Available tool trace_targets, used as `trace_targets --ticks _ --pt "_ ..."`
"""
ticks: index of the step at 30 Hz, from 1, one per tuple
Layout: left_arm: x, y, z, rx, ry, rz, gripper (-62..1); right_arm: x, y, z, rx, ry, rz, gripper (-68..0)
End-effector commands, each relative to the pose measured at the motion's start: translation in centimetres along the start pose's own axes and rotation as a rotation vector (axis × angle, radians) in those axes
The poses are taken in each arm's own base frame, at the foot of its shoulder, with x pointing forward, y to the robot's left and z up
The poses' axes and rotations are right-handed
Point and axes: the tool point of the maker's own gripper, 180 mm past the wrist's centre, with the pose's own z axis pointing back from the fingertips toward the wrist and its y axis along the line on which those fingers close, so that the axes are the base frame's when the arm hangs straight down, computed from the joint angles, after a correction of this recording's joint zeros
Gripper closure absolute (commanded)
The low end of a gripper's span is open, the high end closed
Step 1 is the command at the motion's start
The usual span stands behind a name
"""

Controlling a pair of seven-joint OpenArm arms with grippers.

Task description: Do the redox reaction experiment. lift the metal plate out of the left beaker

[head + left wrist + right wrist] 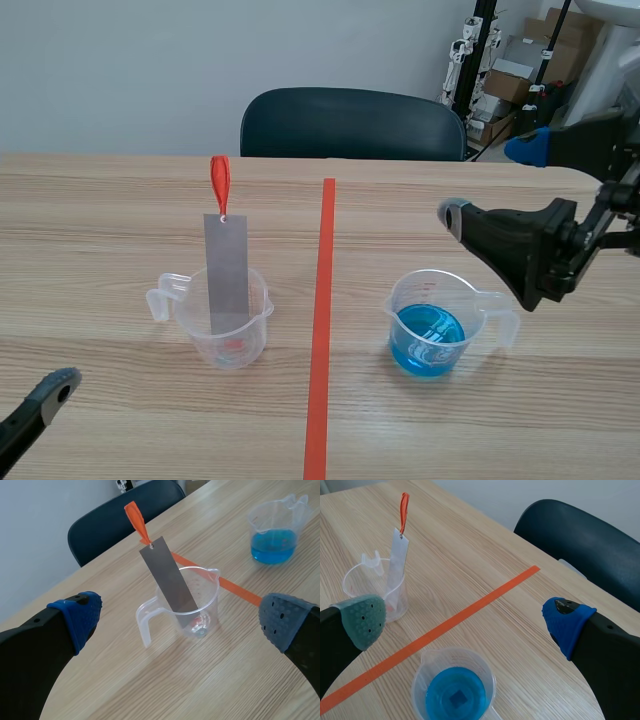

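**Scene view: metal plate (227,272) stands in the left beaker (252,335), both grippers open**

The plate is a thin, flat, matt grey strip, long and narrow with square corners. Its lower end sits inside the left beaker near the bottom, and most of its length rises above the rim. Its long axis is close to upright. In the left wrist view it leans a little, with its top tipped toward the dark chair (350,122) at the far side. A small hole at the top end carries an orange loop (219,185) that points up.

The left beaker is clear plastic, round, with a spout and a side handle. The right beaker (402,300) has the same shape and holds blue liquid (428,340). The two stand well apart on the pale wood-grain table (100,220), on either side of a straight orange tape line (322,320).

The left gripper (182,620) has its fingers spread wide and holds nothing; the left beaker and the plate lie ahead of it. One of its dotted pads is blue (80,615), the other grey-blue (285,622). The right gripper (465,622) is also spread wide and holds nothing, above and just behind the right beaker.
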Motion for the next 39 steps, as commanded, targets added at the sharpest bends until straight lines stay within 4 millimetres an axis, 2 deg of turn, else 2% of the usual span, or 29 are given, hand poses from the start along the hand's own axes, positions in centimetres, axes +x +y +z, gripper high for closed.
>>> trace_targets --ticks 1,11,17,20,25,32,36,39 --pt "0.2 -0.4 0.3 0.009 -0.024 0.043 -62.3 1.2 -0.5 -0.4 -0.001 -0.040 0.012 -67.9" --pt "-3.5 -0.9 2.1 0.100 0.056 0.152 -62.3 0.4 0.1 -2.2 0.082 -0.027 0.003 -67.9" --pt "-6.4 -1.7 3.5 0.099 0.156 0.165 -62.3 0.0 0.6 -3.1 0.174 -0.033 -0.038 -67.9" --pt "-6.8 -1.5 4.1 0.143 0.106 0.202 -62.3 -0.3 0.3 -3.6 0.196 -0.026 -0.046 -67.9" --pt "-8.6 -1.2 6.0 0.240 0.041 0.259 -62.3 -0.5 0.0 -4.7 0.233 -0.018 -0.041 -67.9" --pt "-8.2 -3.8 8.1 0.252 -0.146 0.264 -62.3 -0.7 0.0 -6.4 0.259 -0.015 -0.049 -67.9" --pt "-9.4 -4.4 8.2 0.325 -0.179 0.285 -62.3 -1.1 0.5 -7.6 0.282 -0.001 -0.046 -67.9" --pt "-9.9 -5.8 7.5 0.310 -0.202 0.260 -62.3 -1.3 1.1 -8.7 0.301 0.006 -0.043 -67.9"
